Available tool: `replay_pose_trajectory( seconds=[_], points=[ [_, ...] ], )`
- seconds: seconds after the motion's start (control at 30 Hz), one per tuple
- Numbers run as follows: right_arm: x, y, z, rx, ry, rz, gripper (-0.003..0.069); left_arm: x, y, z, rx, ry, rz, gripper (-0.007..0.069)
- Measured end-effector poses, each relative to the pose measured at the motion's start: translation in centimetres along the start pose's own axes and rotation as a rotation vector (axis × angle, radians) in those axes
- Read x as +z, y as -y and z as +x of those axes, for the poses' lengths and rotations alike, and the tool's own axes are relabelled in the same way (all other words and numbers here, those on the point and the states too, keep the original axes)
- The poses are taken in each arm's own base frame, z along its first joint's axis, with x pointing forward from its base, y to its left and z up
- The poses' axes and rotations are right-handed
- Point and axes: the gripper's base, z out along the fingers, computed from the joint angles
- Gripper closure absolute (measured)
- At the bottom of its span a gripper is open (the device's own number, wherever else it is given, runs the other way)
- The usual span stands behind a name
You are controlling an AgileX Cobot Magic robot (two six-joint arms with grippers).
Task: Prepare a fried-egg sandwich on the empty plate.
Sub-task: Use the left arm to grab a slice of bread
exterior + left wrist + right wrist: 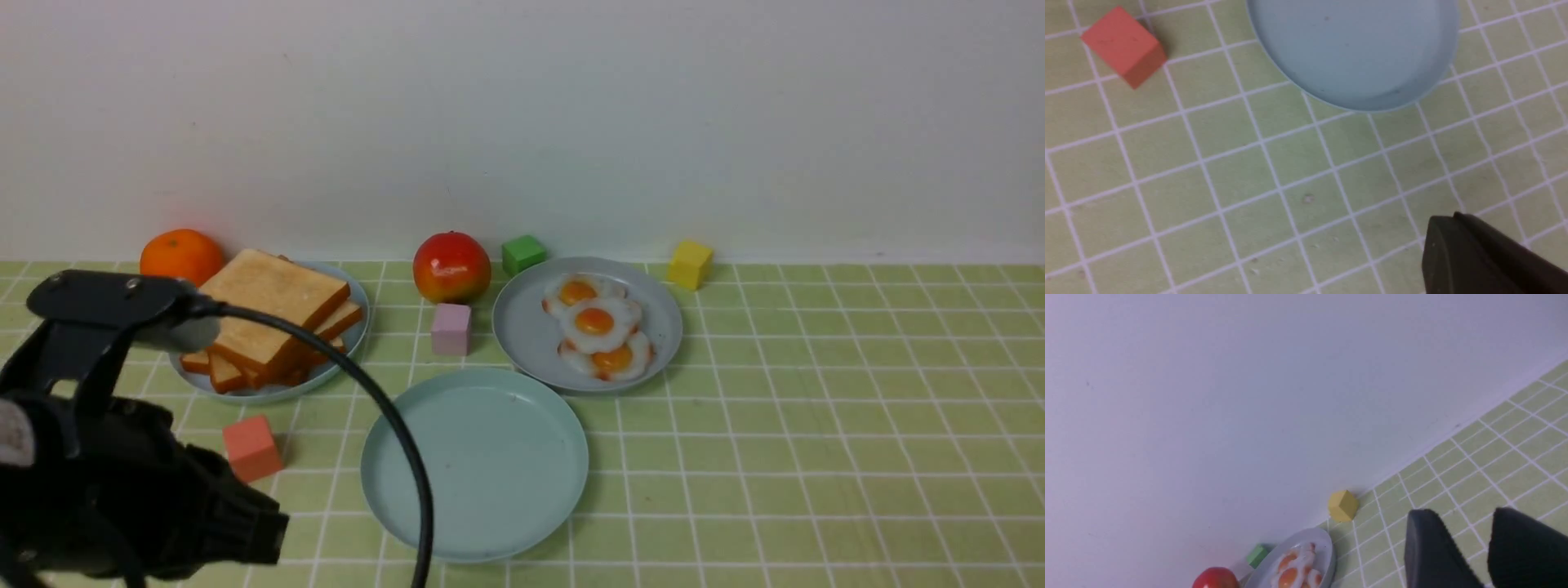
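Teal-green plate (pixel 475 465) empty, near left claw (pixel 1447 216), not touching; left claw closed, nothing held. Right claw (pixel 1466 535) part open, toast slices (pixel 273 302) stacked well apart from it.

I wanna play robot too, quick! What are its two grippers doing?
Left gripper: closed, holding nothing.
Right gripper: open, nothing between its jaws.

Orange (pixel 181 256), pale blue plate (pixel 255 398): beyond left jaws
Coral cube (pixel 252 448), lilac block (pixel 451 329): apart from left jaws
Red apple (pixel 451 267), green block (pixel 523 255), yellow block (pixel 691 264), grey plate (pixel 522 322): beyond right jaws
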Motion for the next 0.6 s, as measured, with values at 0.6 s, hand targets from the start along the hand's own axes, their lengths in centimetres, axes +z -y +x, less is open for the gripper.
replay_pose_trajectory(
  seconds=[0.6],
  points=[
    [3.8, -13.3, -9.6, -0.470, -0.891, -0.187, 0.0665, 8.0, -8.3, -10.6, -0.088, -0.058, -0.271, 0.0638]
  ],
)
